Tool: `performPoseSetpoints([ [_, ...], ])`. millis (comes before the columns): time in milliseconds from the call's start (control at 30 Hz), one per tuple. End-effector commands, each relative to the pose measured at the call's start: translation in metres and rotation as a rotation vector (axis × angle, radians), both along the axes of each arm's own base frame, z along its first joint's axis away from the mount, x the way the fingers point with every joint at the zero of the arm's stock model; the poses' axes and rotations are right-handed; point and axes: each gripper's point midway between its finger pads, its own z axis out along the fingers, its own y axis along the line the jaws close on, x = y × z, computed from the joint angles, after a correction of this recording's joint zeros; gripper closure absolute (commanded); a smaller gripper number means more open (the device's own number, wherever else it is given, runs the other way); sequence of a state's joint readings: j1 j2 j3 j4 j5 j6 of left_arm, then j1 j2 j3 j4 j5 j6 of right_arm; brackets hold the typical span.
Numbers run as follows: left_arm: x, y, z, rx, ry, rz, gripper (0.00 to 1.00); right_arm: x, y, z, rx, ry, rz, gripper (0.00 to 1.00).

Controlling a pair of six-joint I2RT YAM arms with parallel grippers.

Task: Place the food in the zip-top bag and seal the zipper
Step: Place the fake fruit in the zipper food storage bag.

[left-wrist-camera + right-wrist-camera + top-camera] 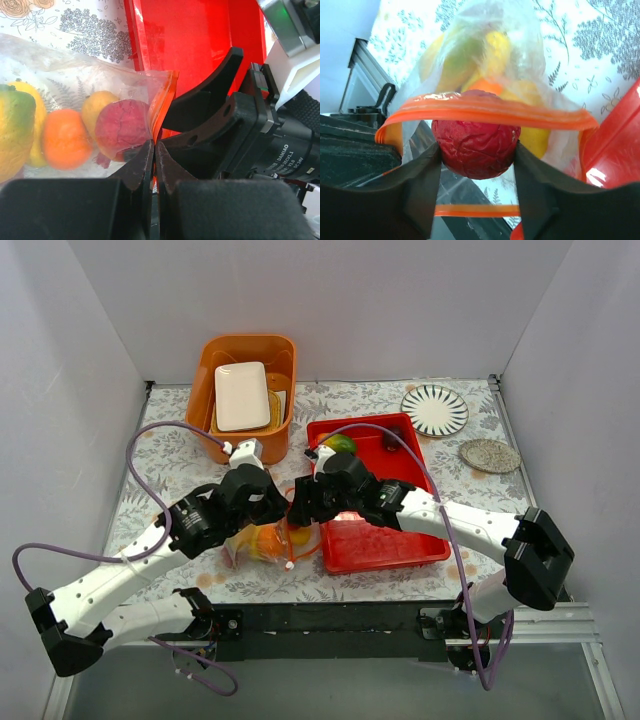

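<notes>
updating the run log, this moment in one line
left gripper: shut on orange-red zipper strip of clear plastic bag | right gripper: holds dark red wrinkled ball in bag mouth | zipper: open

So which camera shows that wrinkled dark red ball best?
Right wrist: the wrinkled dark red ball sits centred between the right gripper's fingers. Left wrist shows it blurred through the clear plastic bag; overhead, arms hide it.
</notes>
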State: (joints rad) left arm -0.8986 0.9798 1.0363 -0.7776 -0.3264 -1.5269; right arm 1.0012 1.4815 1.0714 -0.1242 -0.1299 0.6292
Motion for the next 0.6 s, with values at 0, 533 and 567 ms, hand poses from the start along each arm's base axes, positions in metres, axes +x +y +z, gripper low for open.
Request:
performPoseSetpoints([
  [0, 0.002, 0.003, 0.021, -0.061, -0.052, 0.025, 1.0, 0.004, 0.025, 0.057, 0.189, -0.094, 0.046, 0.34],
  [533, 0.002, 0.017, 0.03, -0.081, -0.084, 0.08, 1.0, 0.006, 0.014, 0.064, 0.194, -0.113, 0.036, 0.2],
  [567, 0.001, 0.017, 0.029, -0.078, -0.083, 0.078, 1.0, 0.007, 0.003, 0.065, 0.168, -0.118, 0.006, 0.2],
])
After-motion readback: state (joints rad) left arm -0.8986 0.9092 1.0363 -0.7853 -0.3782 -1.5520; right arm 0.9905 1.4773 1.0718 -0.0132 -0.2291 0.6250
